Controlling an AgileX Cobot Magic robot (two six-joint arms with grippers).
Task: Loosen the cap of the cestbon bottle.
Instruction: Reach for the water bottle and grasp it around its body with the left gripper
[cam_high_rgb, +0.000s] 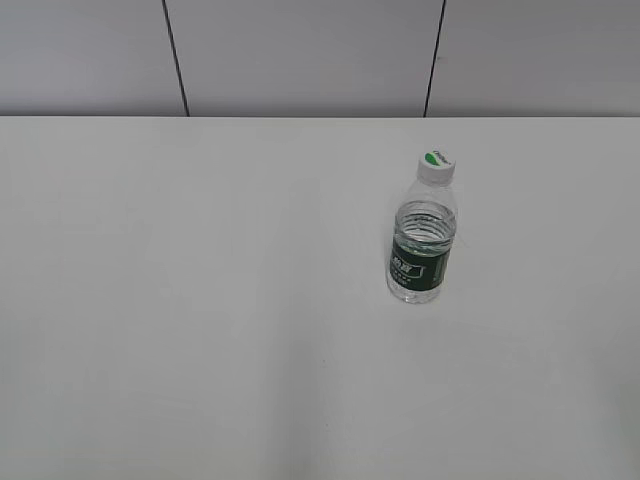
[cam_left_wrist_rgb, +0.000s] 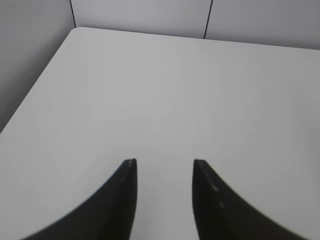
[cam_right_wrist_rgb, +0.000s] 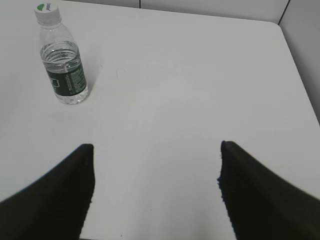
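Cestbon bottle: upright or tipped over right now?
Upright. The cestbon bottle stands on its base on the table, with the cap on top; neither gripper touches it.

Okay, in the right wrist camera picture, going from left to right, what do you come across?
The cestbon bottle with its cap on top, standing upright at the far left → the gripper's left finger → bare white table in the gap → the gripper's right finger.
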